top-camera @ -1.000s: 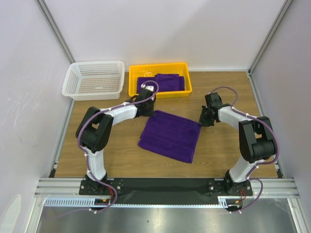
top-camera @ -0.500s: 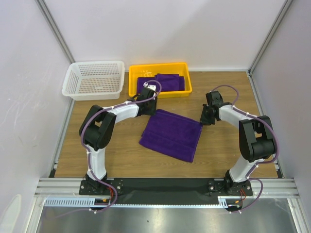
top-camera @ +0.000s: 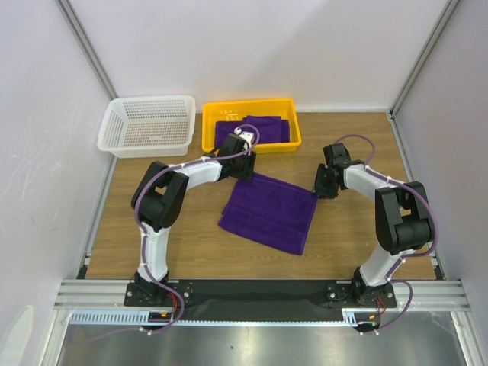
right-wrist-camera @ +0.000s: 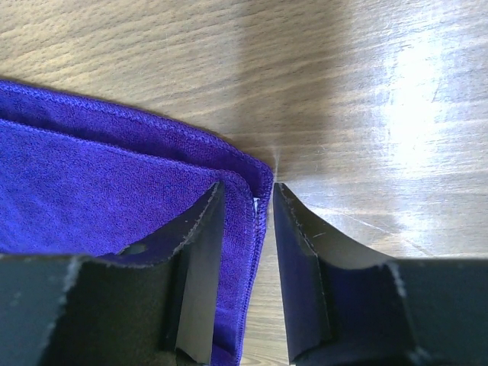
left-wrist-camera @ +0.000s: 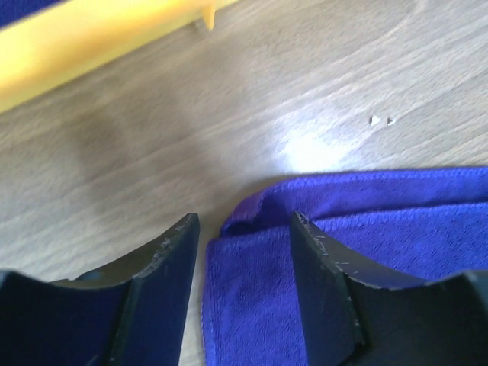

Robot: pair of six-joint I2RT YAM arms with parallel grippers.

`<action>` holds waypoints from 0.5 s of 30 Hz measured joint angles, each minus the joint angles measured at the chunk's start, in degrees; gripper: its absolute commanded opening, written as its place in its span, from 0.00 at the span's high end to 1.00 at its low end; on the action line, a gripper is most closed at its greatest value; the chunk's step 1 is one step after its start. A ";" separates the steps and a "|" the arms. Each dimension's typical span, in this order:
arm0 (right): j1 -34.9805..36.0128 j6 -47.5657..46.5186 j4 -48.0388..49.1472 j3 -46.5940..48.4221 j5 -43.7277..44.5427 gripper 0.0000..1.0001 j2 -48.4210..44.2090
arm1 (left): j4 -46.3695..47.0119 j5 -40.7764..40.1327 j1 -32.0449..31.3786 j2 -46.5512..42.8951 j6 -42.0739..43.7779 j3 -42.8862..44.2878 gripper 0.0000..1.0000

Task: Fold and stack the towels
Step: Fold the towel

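Plenty of bare table (top-camera: 175,229) at the lower left and lower right of the top view; side walls close both flanks. White basket (top-camera: 149,126) at upper left. Yellow tray (top-camera: 207,130) just beside it at top centre, more towels (top-camera: 267,128) lying inside.

Folded towel (top-camera: 267,213) at centre, two layers, edges flat, near the tray's front wall but not touching.

Left gripper (left-wrist-camera: 244,229) over its upper-left corner, jaws well parted, the corner lying loose between them, nothing pinched. Right gripper (right-wrist-camera: 248,194) at the upper-right corner, jaws a narrow gap apart, straddling the hemmed edge: one finger (right-wrist-camera: 202,252) over cloth, the other over wood, no grip seen.

Towel nearly square; its slightly longer side runs left to right, dipping toward lower right.
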 measured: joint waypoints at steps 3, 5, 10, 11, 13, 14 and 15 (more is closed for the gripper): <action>-0.02 0.02 0.04 -0.02 -0.24 0.62 0.00 | 0.11 0.31 0.02 0.94 0.20 1.16 0.61; -0.04 0.02 0.13 -0.09 -0.44 0.62 0.00 | 0.42 0.26 0.09 1.27 0.63 1.33 0.68; -0.09 0.39 0.76 -0.61 -1.22 0.62 0.00 | 0.87 0.28 0.17 1.42 0.68 1.29 0.74; -0.09 0.42 0.96 -0.79 -1.38 0.62 0.00 | 0.96 0.28 0.17 1.44 0.68 1.25 0.73; -0.09 0.44 1.36 -1.20 -1.66 0.62 0.09 | 1.16 0.28 0.17 1.44 0.68 1.09 0.74; -0.09 0.44 1.49 -1.29 -1.86 0.62 0.26 | 1.27 0.28 0.17 1.44 0.68 1.01 0.74; -0.09 0.44 1.66 -1.36 -1.97 0.62 0.57 | 1.42 0.28 0.17 1.42 0.68 0.92 0.76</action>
